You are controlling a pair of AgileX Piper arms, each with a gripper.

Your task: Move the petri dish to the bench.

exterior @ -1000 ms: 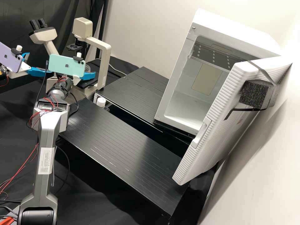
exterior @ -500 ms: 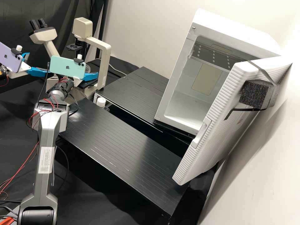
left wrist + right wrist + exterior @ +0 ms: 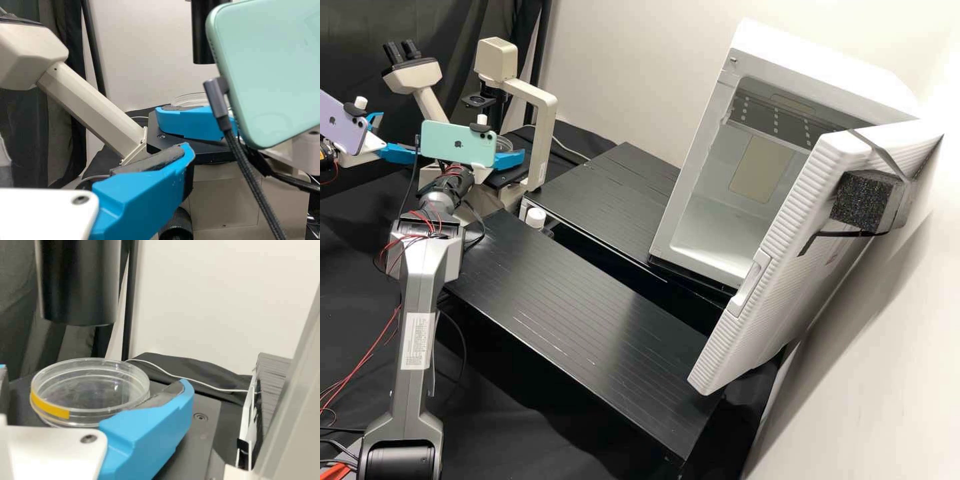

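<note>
The clear petri dish (image 3: 502, 143) lies on the microscope's black stage, partly behind the green phone. My right gripper (image 3: 509, 161) is beside it, its far finger hidden. In the right wrist view the dish (image 3: 90, 399), marked with a yellow strip, sits between the parted fingers of the right gripper (image 3: 94, 378); a gap shows on one side, while the other finger overlaps its rim. My left gripper (image 3: 399, 136) stands open and away from the stage. The left wrist view has one finger of the left gripper (image 3: 145, 192), and the dish (image 3: 192, 99) behind the right gripper's finger.
The microscope (image 3: 543, 137) frames the stage, with its dark condenser (image 3: 80, 282) overhead. Two black bench platforms (image 3: 580, 320) extend rightward, a white-capped item (image 3: 535, 218) near their gap. The white incubator (image 3: 693, 200) at right has its door (image 3: 780, 247) swung open.
My right gripper has shifted slightly left in the high view after a small move right, uncovering more of the dish. The left arm has stayed still.
</note>
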